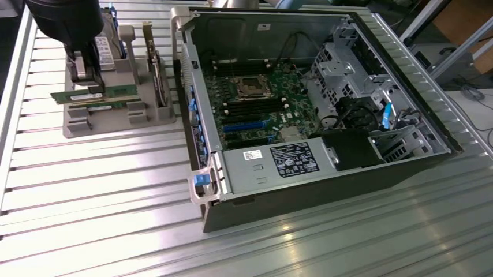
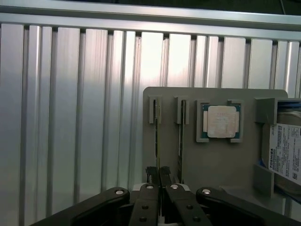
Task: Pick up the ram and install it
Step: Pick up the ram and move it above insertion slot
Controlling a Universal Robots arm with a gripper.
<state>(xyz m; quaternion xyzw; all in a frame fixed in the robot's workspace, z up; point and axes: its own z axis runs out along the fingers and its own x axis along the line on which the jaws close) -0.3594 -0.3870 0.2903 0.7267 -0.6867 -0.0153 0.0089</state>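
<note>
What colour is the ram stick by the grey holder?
Green. The ram stick shows best in the exterior view.

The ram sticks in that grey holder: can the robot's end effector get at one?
Looks like yes: the end effector sits right on one ram stick, its fingers shut on the top edge, nothing in between.

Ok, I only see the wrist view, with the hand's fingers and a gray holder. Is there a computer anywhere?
Observer: Yes, an open computer case sits on the exterior view's right of the gray holder.
Operator: What's inside it?
Observer: A motherboard with long black slots beside the processor socket.
Operator: What is the hand pinching?
Observer: The hand is shut on a green ram stick at the holder.
</note>
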